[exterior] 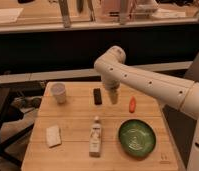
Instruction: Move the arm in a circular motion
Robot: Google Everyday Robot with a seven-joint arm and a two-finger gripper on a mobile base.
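**Camera view**

The arm enters from the right edge of the picture. It runs up and left above the rear of the surface to a rounded elbow, then turns straight down. Its narrow cream end carries the claw, which hangs over the rear middle of the surface.

- Claw state: apart or together cannot be told. Nothing is seen held in it.
- Contact between claw and surface: cannot be told.

**Items on the surface**

- Black block: lies flat, just beside the claw, toward picture-left.
- Orange piece: near the claw, on the opposite side.
- Cup: upright at the rear picture-left corner, well apart from the claw.
- Bottle: in front of the block. Whether it stands or lies cannot be told.
- Bowl: green, at the front picture-right.
- White pad: at the front picture-left.

**Hazards (judged from this position)**

The task needs no grasp, only a circular sweep of the arm.

- The claw sits over the gap between block and orange piece. Whether a circle traced at this height would clear both cannot be told. It depends on the clearance above them.
- A wider circle could reach the bottle and the rim of the bowl, and whether it would pass above them cannot be told either. The bottle, being slim, looks the easiest to knock over or roll.
- If the claw were touching the wood, a sideways move would drag it.

Making sure the claw is clear of the wood and the items before sweeping appears to be the safer course.
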